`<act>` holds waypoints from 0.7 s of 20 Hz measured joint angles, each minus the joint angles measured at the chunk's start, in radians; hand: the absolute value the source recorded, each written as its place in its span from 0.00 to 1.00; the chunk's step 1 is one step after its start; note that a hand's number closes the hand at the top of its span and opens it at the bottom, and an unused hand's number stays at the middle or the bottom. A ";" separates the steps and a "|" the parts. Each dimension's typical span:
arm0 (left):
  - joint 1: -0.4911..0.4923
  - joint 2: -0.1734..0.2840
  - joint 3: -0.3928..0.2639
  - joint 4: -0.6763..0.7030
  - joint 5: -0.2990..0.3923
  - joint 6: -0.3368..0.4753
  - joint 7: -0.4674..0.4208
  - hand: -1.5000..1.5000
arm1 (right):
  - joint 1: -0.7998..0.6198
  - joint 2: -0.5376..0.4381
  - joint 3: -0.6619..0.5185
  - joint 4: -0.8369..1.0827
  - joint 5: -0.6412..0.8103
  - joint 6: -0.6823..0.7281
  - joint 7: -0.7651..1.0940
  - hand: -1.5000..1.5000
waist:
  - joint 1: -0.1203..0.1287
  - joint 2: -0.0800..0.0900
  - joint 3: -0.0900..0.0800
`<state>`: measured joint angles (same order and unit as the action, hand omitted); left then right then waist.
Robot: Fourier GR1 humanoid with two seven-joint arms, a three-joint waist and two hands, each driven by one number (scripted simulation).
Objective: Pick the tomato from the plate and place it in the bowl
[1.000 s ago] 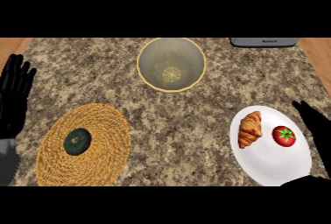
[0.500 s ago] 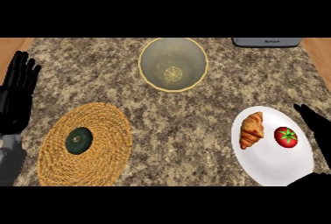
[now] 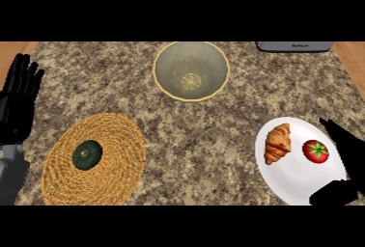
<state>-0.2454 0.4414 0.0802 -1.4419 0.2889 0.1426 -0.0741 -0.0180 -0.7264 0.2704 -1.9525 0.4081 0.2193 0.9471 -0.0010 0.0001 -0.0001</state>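
In the head view the tomato [image 3: 315,151] lay on the white plate [image 3: 296,185] beside a croissant [image 3: 277,143], well apart from the bowl [image 3: 191,71]. The right hand [image 3: 343,159] flanked it, fingers [image 3: 332,129] apart, holding nothing; the left hand [image 3: 17,99] rested open. Round, smooth and probably light, it would likely roll, so opposite sides looked the best hold.

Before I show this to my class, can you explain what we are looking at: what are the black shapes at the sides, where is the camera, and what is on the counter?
The camera sits at the robot's head, looking steeply down at a speckled stone counter. The black shapes are its hands. The left robot hand rests open at the left edge, fingers up. The right robot hand is open beside a white plate, holding nothing. On the plate lie a croissant and a red tomato. Farther back stands an empty bowl. At the left, a dark green round thing sits on a woven mat. A grey object shows at the far edge.
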 measured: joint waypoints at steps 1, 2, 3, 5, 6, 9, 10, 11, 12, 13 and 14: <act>0.012 -0.011 -0.003 -0.010 -0.009 0.003 -0.006 0.50 | 0.000 0.011 -0.010 0.025 0.007 0.002 -0.014 0.00 | 0.001 0.000 0.000; 0.015 -0.008 0.001 -0.035 -0.010 0.004 0.017 0.50 | 0.004 0.014 -0.023 0.032 0.009 0.012 -0.021 0.00 | 0.001 0.000 0.000; 0.022 -0.014 0.004 -0.033 -0.012 -0.003 0.011 0.50 | 0.012 0.018 -0.037 0.052 0.017 0.014 -0.045 0.00 | 0.001 0.000 0.000; 0.017 -0.014 0.015 -0.043 -0.013 -0.011 0.029 0.50 | 0.012 0.033 -0.058 0.108 0.039 0.016 -0.097 0.00 | 0.001 0.000 0.000; 0.018 -0.015 0.023 -0.036 -0.015 -0.021 0.022 0.50 | 0.013 0.038 -0.073 0.128 0.048 0.020 -0.120 0.00 | 0.001 0.000 0.000; 0.034 -0.031 0.027 -0.064 -0.026 -0.026 0.036 0.50 | 0.028 0.067 -0.092 0.192 0.091 0.006 -0.201 0.00 | 0.001 0.000 0.000; 0.029 -0.035 0.027 -0.071 -0.035 -0.021 0.046 0.50 | 0.029 0.070 -0.107 0.209 0.095 0.007 -0.232 0.00 | 0.001 0.000 0.001; 0.030 -0.037 0.031 -0.080 -0.038 -0.022 0.056 0.50 | 0.040 0.076 -0.114 0.201 0.101 0.013 -0.247 0.00 | 0.000 0.000 0.001; 0.034 -0.046 0.032 -0.076 -0.044 -0.023 0.049 0.50 | 0.037 0.083 -0.122 0.224 0.110 0.012 -0.277 0.00 | 0.000 -0.001 0.000; 0.017 -0.045 0.042 -0.054 -0.048 -0.028 0.046 0.50 | 0.036 0.091 -0.125 0.237 0.120 0.014 -0.298 0.00 | 0.000 0.000 0.000; 0.016 -0.044 0.047 -0.057 -0.050 -0.033 0.050 0.50 | 0.037 0.103 -0.127 0.255 0.137 0.007 -0.324 0.00 | 0.000 0.000 0.000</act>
<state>-0.2299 0.3970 0.1272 -1.4986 0.2389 0.1095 -0.0238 0.0187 -0.6237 0.1432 -1.6978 0.5446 0.2260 0.6228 -0.0012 -0.0001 0.0001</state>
